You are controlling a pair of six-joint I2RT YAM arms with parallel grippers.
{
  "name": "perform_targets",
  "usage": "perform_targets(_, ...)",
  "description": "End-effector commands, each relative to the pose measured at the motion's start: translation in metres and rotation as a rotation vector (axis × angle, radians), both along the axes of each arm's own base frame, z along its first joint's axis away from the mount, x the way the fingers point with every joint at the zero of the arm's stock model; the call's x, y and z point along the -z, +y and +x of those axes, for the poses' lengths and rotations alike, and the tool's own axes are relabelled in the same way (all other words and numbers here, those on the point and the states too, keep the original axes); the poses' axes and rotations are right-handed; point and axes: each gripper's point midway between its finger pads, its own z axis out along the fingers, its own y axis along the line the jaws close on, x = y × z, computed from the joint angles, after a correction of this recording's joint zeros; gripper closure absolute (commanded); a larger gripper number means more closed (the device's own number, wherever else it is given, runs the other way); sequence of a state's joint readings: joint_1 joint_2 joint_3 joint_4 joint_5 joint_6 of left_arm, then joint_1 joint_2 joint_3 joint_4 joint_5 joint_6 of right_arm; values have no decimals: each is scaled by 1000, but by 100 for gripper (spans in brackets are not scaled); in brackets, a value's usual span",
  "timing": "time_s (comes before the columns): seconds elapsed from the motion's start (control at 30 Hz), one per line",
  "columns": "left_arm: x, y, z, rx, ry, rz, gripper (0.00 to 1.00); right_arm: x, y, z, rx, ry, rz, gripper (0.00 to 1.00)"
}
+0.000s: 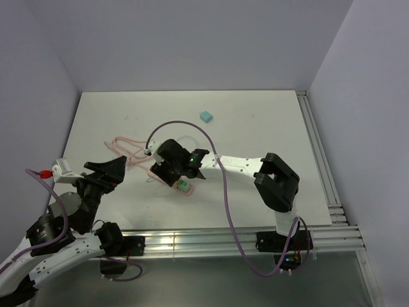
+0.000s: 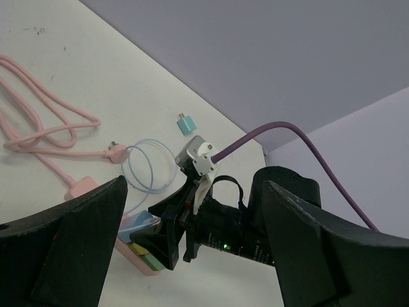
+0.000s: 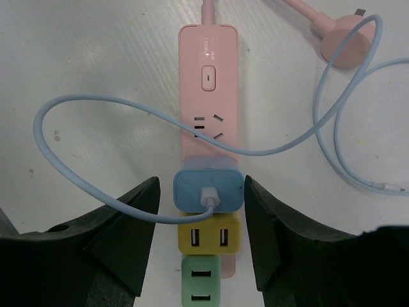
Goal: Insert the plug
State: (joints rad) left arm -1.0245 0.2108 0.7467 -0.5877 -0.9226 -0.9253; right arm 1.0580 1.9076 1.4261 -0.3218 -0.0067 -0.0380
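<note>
A pink power strip (image 3: 209, 83) lies on the white table (image 1: 268, 128). A blue adapter (image 3: 208, 188) with a light-blue cable (image 3: 83, 105) sits in the strip, with a yellow adapter (image 3: 208, 238) and a green adapter (image 3: 201, 284) below it. My right gripper (image 3: 201, 192) is open, one finger on each side of the blue adapter, with narrow gaps. In the top view it (image 1: 176, 173) is over the strip's middle. My left gripper (image 1: 112, 169) is open and empty, held above the table to the left of the strip (image 2: 137, 259).
A small teal adapter (image 1: 205, 116) lies alone at the far middle of the table. The strip's pink cable (image 2: 38, 128) loops to the left and ends in a pink plug (image 3: 345, 45). A purple cable (image 1: 225, 192) arcs over my right arm.
</note>
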Motion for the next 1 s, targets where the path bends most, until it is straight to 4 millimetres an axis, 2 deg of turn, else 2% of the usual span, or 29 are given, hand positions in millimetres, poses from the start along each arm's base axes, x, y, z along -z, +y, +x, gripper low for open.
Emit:
perform_targets(0.0,-12,8,-2,-16,-28,-26,8,-5,9,7,19,-31,22,38)
perform_targets(0.1,-12,8,-2,-14,-29,-22,8,-3,6,10,32,-41,10,34)
perform_targets(0.37,-12,8,-2,-14,-29,-21,8,1,4,10,28,-43,-4,37)
perform_targets(0.57,-13,6,-1,-11,-30,-16,8,8,2,9,22,-37,-22,52)
perform_targets(0.6,-14,6,-1,-11,-30,-16,8,10,1,7,18,-32,-28,64)
perform_targets(0.67,-14,6,-1,-12,-31,-18,8,16,-3,6,19,-25,-43,79)
perform_targets(0.7,-14,6,-1,-11,-31,-18,8,18,-4,5,20,-21,-48,90)
perform_targets(0.77,-14,6,-1,-11,-32,-16,8,27,-11,3,25,-18,-71,94)
perform_targets(0.8,-14,6,-1,-12,-32,-17,8,31,-12,1,24,-18,-81,100)
perform_targets(0.97,-15,5,-1,-11,-36,-12,8,53,-25,-12,15,2,-131,100)
